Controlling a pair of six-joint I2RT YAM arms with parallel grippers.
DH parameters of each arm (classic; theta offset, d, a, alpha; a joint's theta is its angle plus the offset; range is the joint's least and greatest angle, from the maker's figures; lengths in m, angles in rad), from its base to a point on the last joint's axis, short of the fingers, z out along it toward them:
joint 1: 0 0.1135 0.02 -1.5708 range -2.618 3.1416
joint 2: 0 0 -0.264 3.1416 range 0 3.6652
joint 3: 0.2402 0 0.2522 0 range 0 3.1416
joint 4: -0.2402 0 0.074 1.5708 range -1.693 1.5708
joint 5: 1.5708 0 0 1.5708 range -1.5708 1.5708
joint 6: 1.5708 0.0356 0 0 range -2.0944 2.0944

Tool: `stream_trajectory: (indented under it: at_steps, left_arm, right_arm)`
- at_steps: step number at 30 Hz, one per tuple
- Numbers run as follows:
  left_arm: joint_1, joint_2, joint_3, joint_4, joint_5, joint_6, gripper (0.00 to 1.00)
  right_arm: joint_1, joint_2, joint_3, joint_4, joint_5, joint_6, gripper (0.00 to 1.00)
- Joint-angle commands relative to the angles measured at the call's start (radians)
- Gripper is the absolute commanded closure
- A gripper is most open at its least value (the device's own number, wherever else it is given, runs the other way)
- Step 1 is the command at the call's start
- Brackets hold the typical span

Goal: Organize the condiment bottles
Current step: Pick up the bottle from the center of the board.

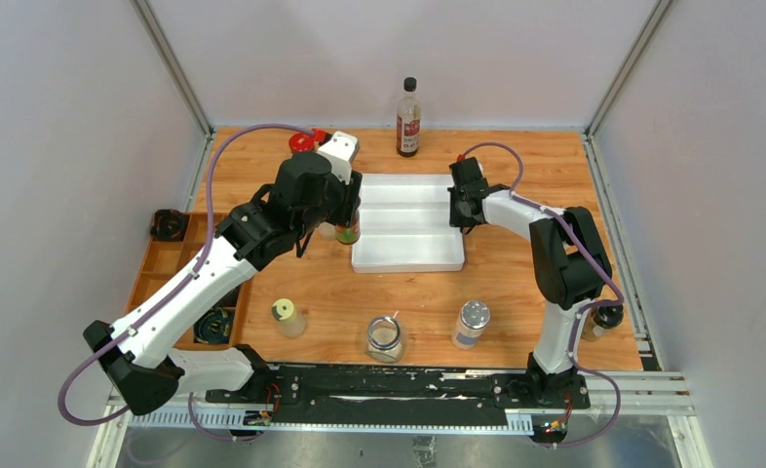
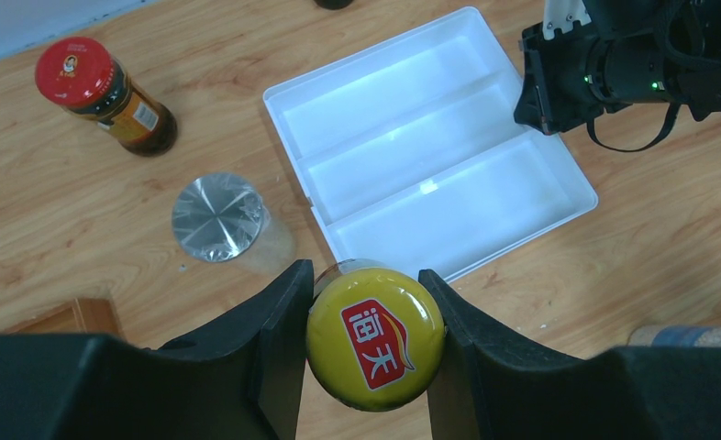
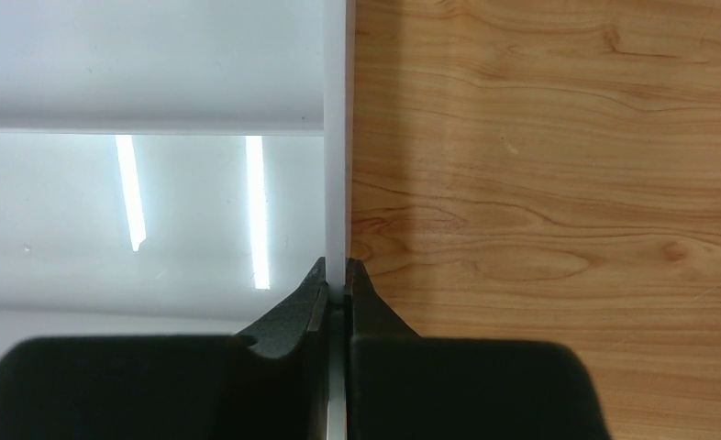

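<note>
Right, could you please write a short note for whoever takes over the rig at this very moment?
Left gripper: shut on the yellow-capped bottle, by its cap, beside the white tray's left edge.
Right gripper: shut on the tray's right wall.
Far side: tall black-capped bottle at the back edge; red-capped bottle and silver-lidded jar left of the tray.
Near edge: pale yellow bottle, glass jar, silver-capped bottle.
Done: nothing is in the tray's three compartments yet.
Left: place every bottle, probably the held one first.
</note>
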Motion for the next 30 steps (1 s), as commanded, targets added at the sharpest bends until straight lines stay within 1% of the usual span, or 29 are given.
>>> stream_trajectory:
  at_steps: [1,12,13,14,16,18,19,22,24,30]
  left_arm:
    - [-0.011,-0.035,0.008,0.102,-0.002,-0.008,0.93]
    - [-0.012,-0.044,-0.004,0.102,-0.002,-0.017,0.93]
    - [-0.011,-0.045,-0.004,0.102,-0.001,-0.018,0.93]
    - [-0.011,-0.045,-0.004,0.103,0.000,-0.019,0.93]
    - [-0.011,-0.046,-0.005,0.102,0.002,-0.022,0.93]
    - [-0.011,-0.047,-0.005,0.102,0.003,-0.023,0.93]
    - [-0.011,-0.048,-0.004,0.102,0.003,-0.024,0.93]
    - [-0.011,-0.046,0.000,0.106,0.003,-0.026,0.93]
    - [-0.011,-0.038,0.013,0.110,0.003,-0.024,0.93]
    - [-0.011,0.034,0.096,0.132,0.002,0.012,0.93]
  right_arm:
    - [0.022,-0.002,-0.017,-0.037,-0.029,0.018,1.00]
    - [0.030,-0.037,-0.052,-0.056,-0.005,0.024,0.99]
    - [0.030,-0.041,-0.053,-0.060,-0.003,0.023,0.93]
    - [0.030,-0.045,-0.056,-0.061,-0.002,0.023,0.84]
    - [0.032,-0.059,-0.064,-0.065,0.010,0.023,0.73]
    - [0.032,-0.077,-0.075,-0.069,0.017,0.022,0.48]
    - [0.032,-0.084,-0.078,-0.071,0.020,0.019,0.44]
    - [0.032,-0.105,-0.079,-0.084,0.032,0.014,0.39]
    - [0.032,-0.125,-0.070,-0.101,0.043,0.003,0.39]
    - [0.029,-0.221,0.013,-0.208,0.101,-0.050,0.32]
